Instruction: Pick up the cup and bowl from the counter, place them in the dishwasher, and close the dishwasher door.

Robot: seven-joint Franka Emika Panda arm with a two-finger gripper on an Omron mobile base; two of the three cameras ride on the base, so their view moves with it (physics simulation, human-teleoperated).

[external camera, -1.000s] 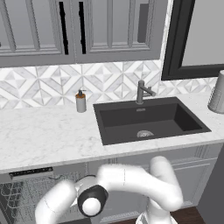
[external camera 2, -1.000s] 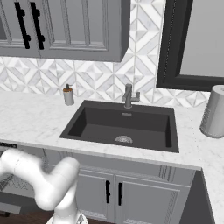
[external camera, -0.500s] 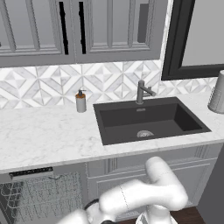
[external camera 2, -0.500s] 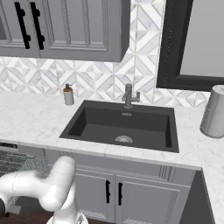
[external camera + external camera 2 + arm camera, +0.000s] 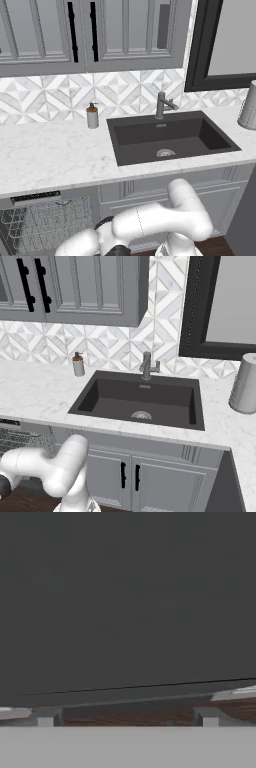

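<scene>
White marble counter [image 5: 55, 160] with a dark inset sink [image 5: 170, 137]. At ten o'clock from the sink, a beige soap dispenser [image 5: 92, 116]; at three o'clock, a grey canister [image 5: 248, 106] standing upright.

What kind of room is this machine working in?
A kitchen, computer-rendered by the look of it. A marble-patterned counter holds a dark inset sink with a faucet, and a dishwasher with wire racks stands open underneath.

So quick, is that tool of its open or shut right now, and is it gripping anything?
Tool: open, holding nothing, close against the flat dark grey dishwasher door.
</scene>
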